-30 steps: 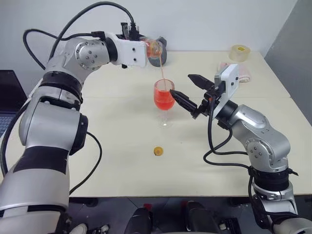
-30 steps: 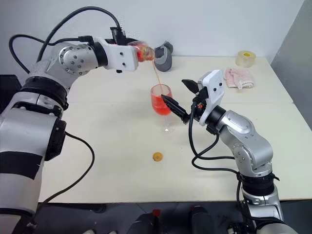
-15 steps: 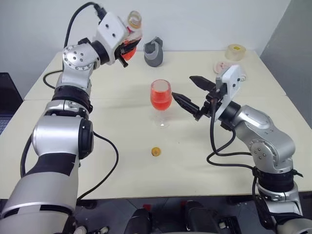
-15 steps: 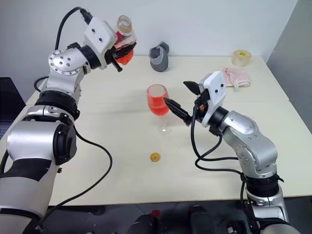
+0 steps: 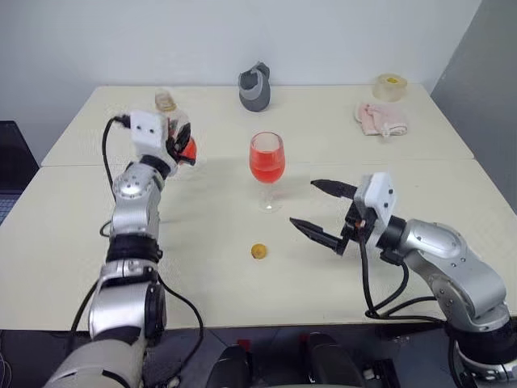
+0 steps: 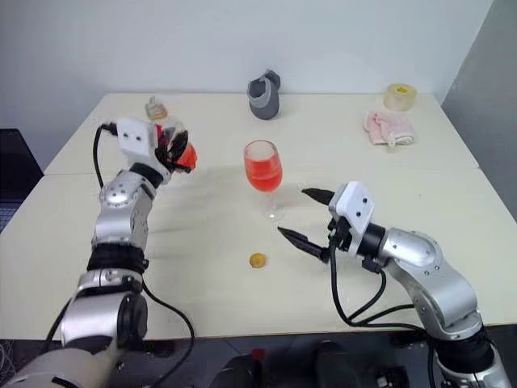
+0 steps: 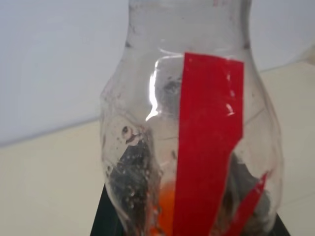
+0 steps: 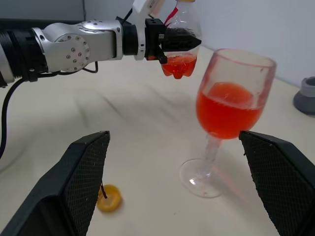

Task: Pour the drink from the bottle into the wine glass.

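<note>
The wine glass [image 5: 267, 158] stands at mid-table, its bowl about half full of the red-orange drink [image 8: 228, 108]. The clear bottle [image 5: 171, 129] with a red label [image 7: 209, 147] is upright at the glass's left, over the table, with a little drink in its bottom [image 8: 179, 65]. My left gripper [image 5: 179, 139] is shut on the bottle's body. On the near right of the glass, apart from it, my right gripper [image 5: 304, 202] stands open and empty, its fingers [image 8: 83, 177] spread wide. The small yellow-orange cap [image 5: 258, 251] lies on the table in front of the glass.
A grey cup-like object [image 5: 254, 86] stands at the table's back edge. A tape roll [image 5: 390, 86] and a pink cloth [image 5: 380, 119] lie at the back right. A dark laptop edge [image 5: 12, 162] shows at far left.
My left arm has swung down and to the left, rolling the bottle from tipped over the glass to upright; the stream has stopped. My right gripper has drawn back and down from the glass, staying open.
</note>
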